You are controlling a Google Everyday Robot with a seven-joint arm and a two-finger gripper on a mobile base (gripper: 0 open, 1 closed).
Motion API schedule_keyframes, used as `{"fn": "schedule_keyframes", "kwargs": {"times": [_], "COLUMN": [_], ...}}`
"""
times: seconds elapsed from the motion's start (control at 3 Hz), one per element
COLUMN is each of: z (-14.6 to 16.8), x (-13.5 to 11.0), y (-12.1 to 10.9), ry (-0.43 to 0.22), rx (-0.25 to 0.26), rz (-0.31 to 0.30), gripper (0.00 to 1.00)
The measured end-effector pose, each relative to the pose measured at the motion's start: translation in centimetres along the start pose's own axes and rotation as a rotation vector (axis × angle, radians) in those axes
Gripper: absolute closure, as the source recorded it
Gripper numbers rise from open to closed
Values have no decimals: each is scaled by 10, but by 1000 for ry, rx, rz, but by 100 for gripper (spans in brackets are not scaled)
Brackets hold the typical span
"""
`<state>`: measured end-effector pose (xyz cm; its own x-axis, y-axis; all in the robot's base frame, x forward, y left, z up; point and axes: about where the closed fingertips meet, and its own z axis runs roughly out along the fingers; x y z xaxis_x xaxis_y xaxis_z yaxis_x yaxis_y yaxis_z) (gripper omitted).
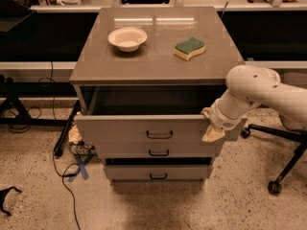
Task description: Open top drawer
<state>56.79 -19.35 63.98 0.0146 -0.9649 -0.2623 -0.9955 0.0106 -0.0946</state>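
The wide grey-beige top drawer with its small dark bail handle stands pulled well out from the grey-brown table, its deep dark box open to view beneath the table's top. The white robot arm reaches in from the right, and its pale hand sits against the right end of the drawer's front panel; whether it is spread or closed cannot be told. Below, the two narrower drawers sit further in, the middle one furthest. On the table top rest a shallow cream bowl at the left and a green-and-yellow sponge at the right, well apart
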Motion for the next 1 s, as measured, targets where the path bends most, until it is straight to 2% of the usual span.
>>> {"fn": "schedule_keyframes", "kwargs": {"times": [0.33,0.67,1.0], "z": [-5,-5,-6], "x": [-1,-1,-2], "y": [0,-1,-1], "ry": [0,0,0], "rx": [0,0,0], "rz": [0,0,0], "gripper": [89,100,100]}}
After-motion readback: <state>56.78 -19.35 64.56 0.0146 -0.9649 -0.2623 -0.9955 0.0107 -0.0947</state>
